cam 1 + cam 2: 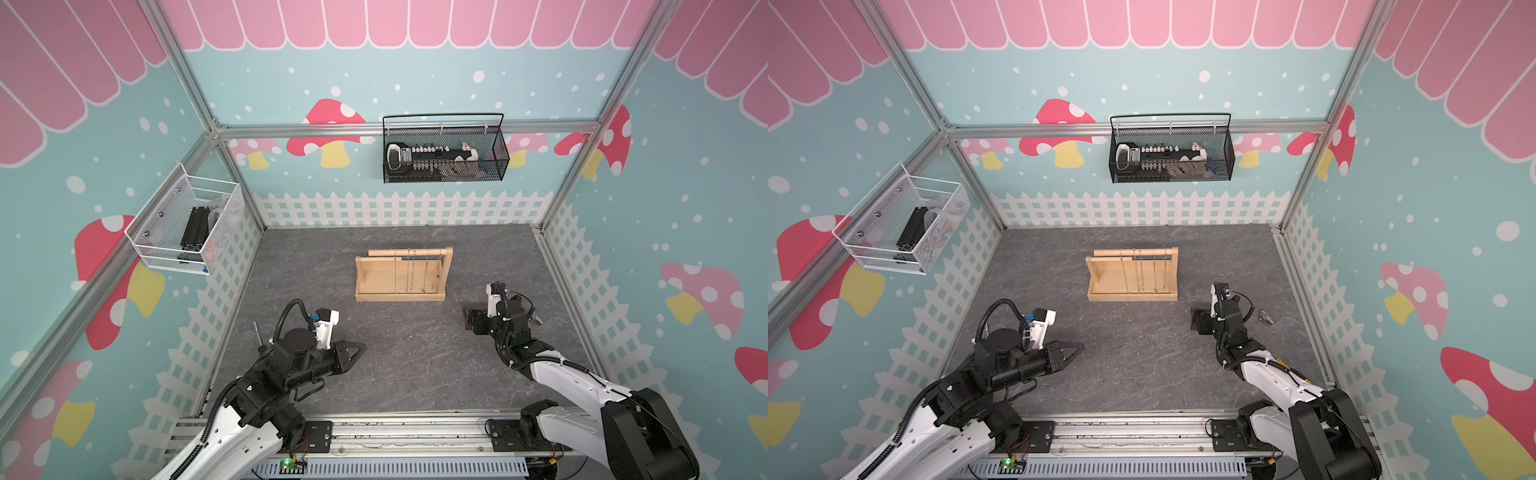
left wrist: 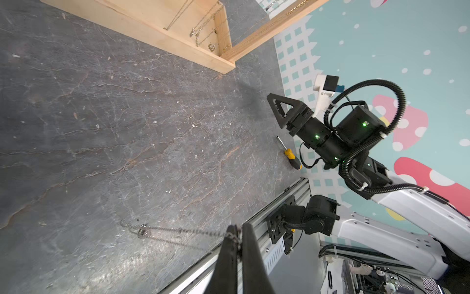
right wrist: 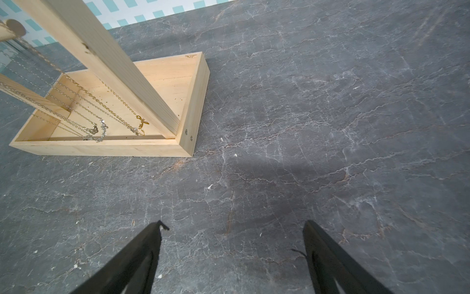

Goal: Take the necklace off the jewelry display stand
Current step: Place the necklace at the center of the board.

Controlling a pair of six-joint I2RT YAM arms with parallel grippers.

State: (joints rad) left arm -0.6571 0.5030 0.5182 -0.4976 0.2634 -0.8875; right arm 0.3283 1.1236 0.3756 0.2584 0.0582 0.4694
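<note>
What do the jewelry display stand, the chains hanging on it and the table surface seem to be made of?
Jewelry display stand: pale unpainted wood, matte; grain and screw heads show.
Hanging chains: fine metal links, some gold-toned, some silver-toned; solid or plated, cannot tell.
Table surface: dark grey, matte, stone-like veins; real slate or a printed sheet, unclear.
</note>
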